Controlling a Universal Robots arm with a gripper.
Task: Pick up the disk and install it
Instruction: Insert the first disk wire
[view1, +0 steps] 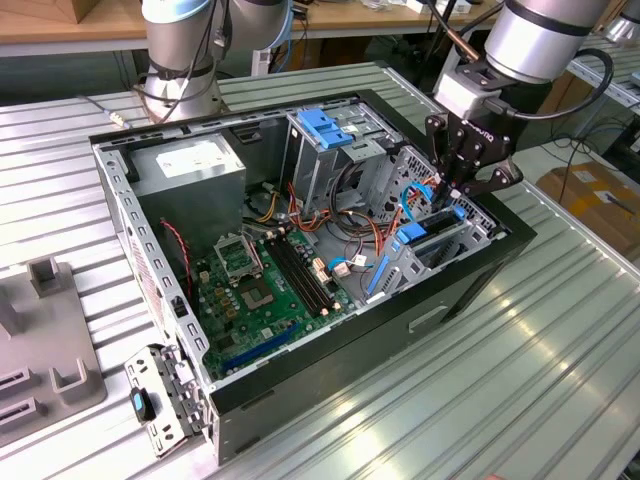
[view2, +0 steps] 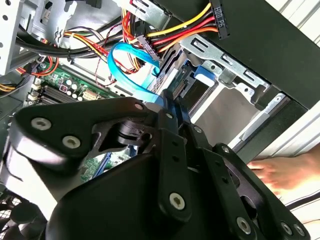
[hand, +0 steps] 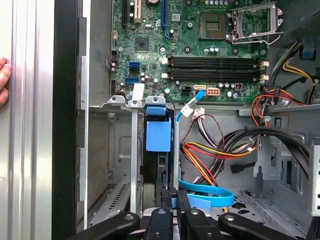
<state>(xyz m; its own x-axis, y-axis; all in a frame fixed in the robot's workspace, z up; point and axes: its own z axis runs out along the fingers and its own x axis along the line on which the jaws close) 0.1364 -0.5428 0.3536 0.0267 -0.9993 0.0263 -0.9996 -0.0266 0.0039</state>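
The disk (hand: 161, 170) stands on edge in the drive bay (hand: 134, 150) at the front of the computer case (view1: 400, 330). Its long axis runs straight away from the gripper (hand: 174, 196) into the slot. The fingers are narrow and seem to pinch its near edge.

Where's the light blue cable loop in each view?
Exterior view: cable loop beside the gripper, toward the exterior view's right.
Second wrist view: arcing beyond the gripper, next to red and yellow wires.
First wrist view: curled close to the gripper, by orange wires.
Shared landmark: the green motherboard.
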